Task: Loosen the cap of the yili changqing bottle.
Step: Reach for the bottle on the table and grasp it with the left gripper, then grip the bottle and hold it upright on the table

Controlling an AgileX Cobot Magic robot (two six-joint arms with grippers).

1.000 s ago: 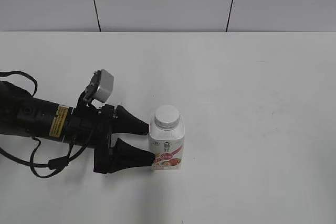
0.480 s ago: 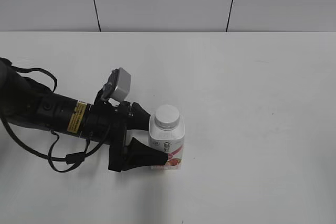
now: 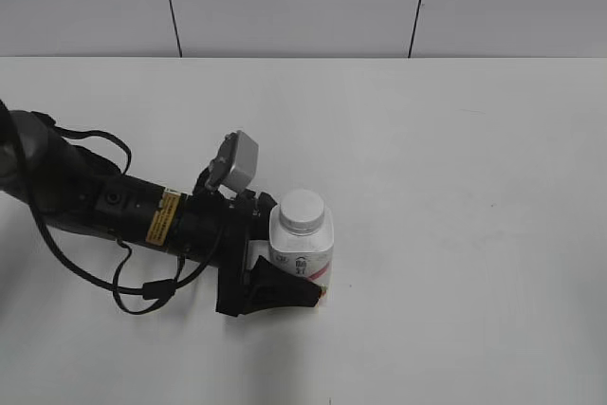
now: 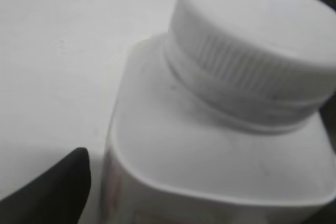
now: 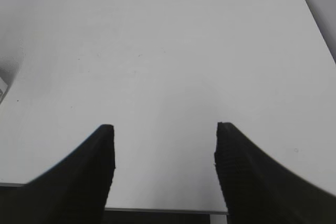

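So the desk (image 3: 455, 187) is carrying just one thing, the bottle (image 3: 302, 267), standing upright a bit left of centre near the front edge. The left arm (image 3: 114, 211) is lying low and reaching in from the side, and I'm guessing that's so it can pin the body steady while the cap gets twisted. The left pincer (image 3: 285, 267) is straddling the bottle with a finger on each side, but I can't tell if it's actually squeezing yet. The right pincer (image 5: 164, 156) is hanging wide open over bare desk, holding nothing, and it's not showing up in the exterior view. The cap (image 4: 257, 45) is sitting fully on the neck, nobody touching it.
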